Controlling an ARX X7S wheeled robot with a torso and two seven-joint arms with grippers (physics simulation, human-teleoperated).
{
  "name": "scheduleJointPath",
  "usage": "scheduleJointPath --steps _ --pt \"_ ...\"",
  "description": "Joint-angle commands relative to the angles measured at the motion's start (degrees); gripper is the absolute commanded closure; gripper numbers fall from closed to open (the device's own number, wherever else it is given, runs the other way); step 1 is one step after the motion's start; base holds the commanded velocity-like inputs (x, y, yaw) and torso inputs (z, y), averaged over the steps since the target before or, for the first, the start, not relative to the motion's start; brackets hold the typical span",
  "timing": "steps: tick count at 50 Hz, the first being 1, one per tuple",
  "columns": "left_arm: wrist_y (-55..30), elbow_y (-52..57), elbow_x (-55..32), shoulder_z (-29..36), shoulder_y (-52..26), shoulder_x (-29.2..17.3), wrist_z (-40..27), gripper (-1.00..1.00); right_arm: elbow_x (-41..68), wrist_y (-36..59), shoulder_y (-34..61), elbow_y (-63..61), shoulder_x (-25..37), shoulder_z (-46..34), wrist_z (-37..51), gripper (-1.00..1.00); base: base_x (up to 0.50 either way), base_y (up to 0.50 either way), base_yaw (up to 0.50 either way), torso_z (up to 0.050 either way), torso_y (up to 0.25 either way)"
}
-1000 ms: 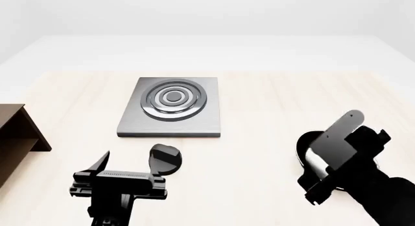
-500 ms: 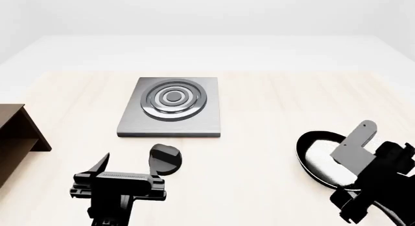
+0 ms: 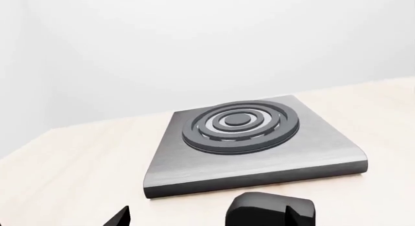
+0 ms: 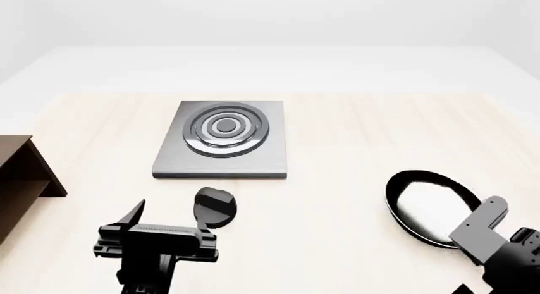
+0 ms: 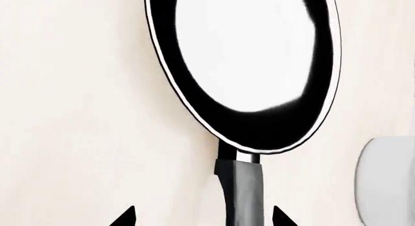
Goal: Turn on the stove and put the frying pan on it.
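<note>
Frying pan [image 4: 430,207] flat on the table at 4 o'clock from the stove [image 4: 222,140], well apart, nothing in it; handle running back toward the right gripper [image 5: 202,217], long axis straight between the spread fingertips, not yet pinched. Left gripper [image 4: 165,213] spread too, knob [image 4: 214,207] just beside its right finger, at 6 o'clock from the stove. Right arm clearly nearer the pan.

The left gripper [image 4: 169,213] hovers low at the near edge, its jaws spread apart and pointing forward. The right gripper [image 5: 203,217] hangs near the right corner, fingertips parted wide.
</note>
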Motion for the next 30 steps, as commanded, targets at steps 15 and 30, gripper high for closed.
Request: scheduleJointPath --steps 15,30 --pt "-0.33 -0.53 1.83 1.68 -0.63 0.51 0.92 -1.00 -3.90 -12.72 -7.38 15.03 -0.87 2.99 2.57 -1.00 0.00 0.00 0.00 0.000 0.000" --pt "-0.08 -0.64 1.68 1.84 -0.55 0.16 0.55 -1.00 -6.82 -17.37 -6.98 15.65 -1.93 -0.29 1.77 1.00 0.00 0.00 0.00 0.000 0.000"
